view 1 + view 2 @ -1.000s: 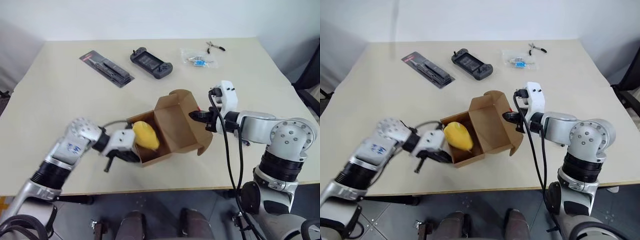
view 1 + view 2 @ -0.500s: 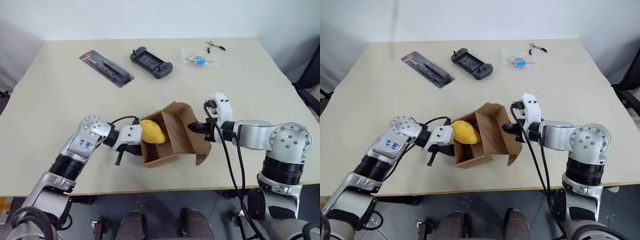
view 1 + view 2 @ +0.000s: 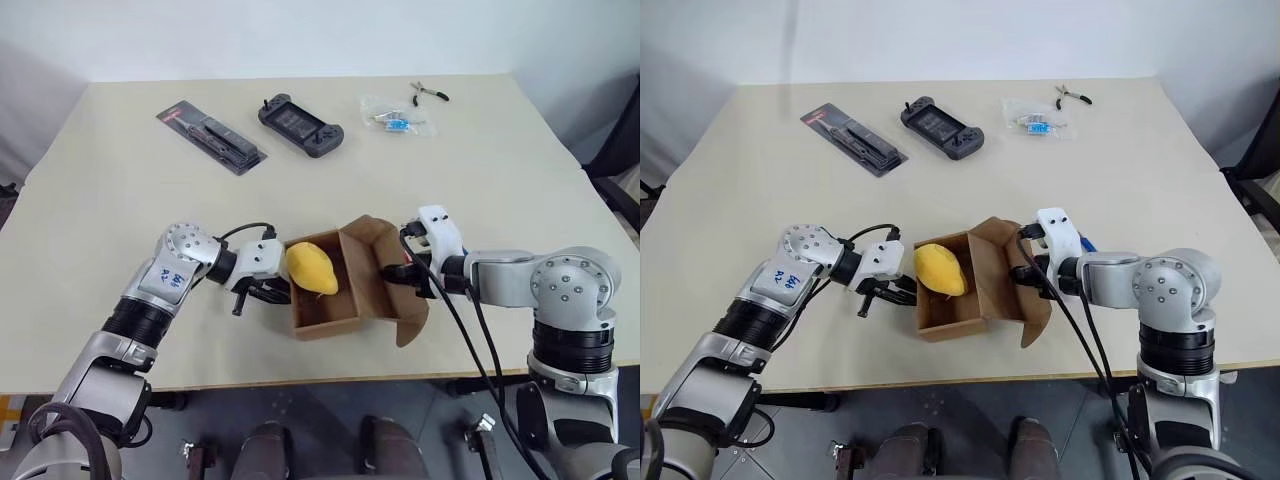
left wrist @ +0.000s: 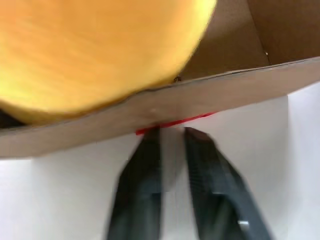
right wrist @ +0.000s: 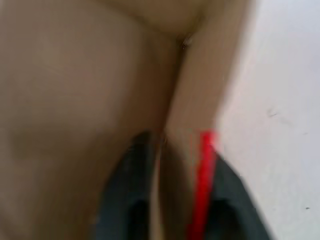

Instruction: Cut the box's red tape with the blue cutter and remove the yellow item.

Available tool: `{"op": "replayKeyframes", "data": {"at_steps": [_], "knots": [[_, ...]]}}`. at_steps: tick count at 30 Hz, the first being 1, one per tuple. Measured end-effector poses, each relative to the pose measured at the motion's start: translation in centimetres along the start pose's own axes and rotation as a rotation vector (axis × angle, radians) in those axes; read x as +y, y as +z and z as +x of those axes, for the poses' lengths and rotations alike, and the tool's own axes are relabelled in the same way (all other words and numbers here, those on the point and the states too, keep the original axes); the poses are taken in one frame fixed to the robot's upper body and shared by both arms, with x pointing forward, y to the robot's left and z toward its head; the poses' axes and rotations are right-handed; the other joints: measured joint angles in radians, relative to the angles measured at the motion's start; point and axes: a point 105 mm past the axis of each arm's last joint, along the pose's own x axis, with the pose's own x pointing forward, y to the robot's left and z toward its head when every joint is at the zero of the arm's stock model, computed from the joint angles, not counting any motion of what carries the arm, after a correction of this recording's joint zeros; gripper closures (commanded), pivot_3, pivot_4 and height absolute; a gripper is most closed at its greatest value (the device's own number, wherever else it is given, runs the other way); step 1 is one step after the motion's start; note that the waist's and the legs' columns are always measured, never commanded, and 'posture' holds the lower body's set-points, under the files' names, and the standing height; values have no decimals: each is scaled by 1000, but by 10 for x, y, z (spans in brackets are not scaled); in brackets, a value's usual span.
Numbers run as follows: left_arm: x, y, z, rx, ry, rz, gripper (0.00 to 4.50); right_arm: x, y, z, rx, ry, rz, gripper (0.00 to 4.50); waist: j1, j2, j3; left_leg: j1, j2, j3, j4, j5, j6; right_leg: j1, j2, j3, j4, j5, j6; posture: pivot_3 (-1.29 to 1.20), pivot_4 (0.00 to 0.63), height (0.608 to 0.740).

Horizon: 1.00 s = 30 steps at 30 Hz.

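Observation:
The open brown box (image 3: 350,300) sits on the table between my two arms, flaps spread. The yellow item (image 3: 312,268) lies in its left half, bulging over the wall. My left gripper (image 3: 272,288) is just outside that wall, open; its fingers (image 4: 205,170) stop short of the edge, where a strip of red tape (image 4: 175,122) shows. My right gripper (image 3: 397,272) is open around the right flap, which stands between its fingers (image 5: 135,180) with red tape (image 5: 205,175) on it. A sliver of blue (image 3: 1083,243) shows behind my right wrist; whether it is the blue cutter I cannot tell.
Along the far side of the table lie a black tool in blister packaging (image 3: 212,137), a dark game controller (image 3: 300,122), a clear bag with a blue part (image 3: 397,118) and small pliers (image 3: 430,93). The table's front edge runs just below the box.
The box, held up and tilted before, has come down toward the front edge and now rests level. Both grippers' fingers have parted.

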Motion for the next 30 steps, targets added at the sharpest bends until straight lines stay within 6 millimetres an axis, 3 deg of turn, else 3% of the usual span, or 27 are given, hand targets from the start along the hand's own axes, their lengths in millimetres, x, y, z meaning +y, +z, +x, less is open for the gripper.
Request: {"op": "replayKeyframes", "data": {"at_steps": [7,9,22,24,27,30], "knots": [[4,-3,-4,-6,22,-16,700,-11,4,-7,-25,-45,-39,138,1,0,0,0,0,0,0,0,0,0,0,0,0,0,0,0,150,740],[6,-4,-6,-12,45,-28,72,-12,8,-13,-53,-52,-66,0,0,0,0,0,0,0,0,0,0,0,0,0,0,0,0,0,150,740],[24,-19,-55,11,213,-115,32,-29,25,-43,-162,-97,-201,0,-5,0,0,-1,0,0,-1,0,0,-1,0,-1,-2,0,0,0,150,740],[34,-8,-62,-26,253,-104,32,-32,29,-53,-193,-102,-256,0,3,-2,1,-2,0,0,-1,0,0,-1,0,-1,-3,0,0,0,150,740],[49,27,-72,-107,296,-36,32,-31,35,-70,-254,-80,-373,0,9,-3,2,-3,0,0,0,-1,1,0,0,-1,-5,0,1,0,150,740],[50,61,-62,-190,238,41,32,-27,32,-79,-279,-25,-465,0,9,-4,2,-2,0,0,0,-1,1,1,0,-2,-6,1,2,0,150,740]]}}
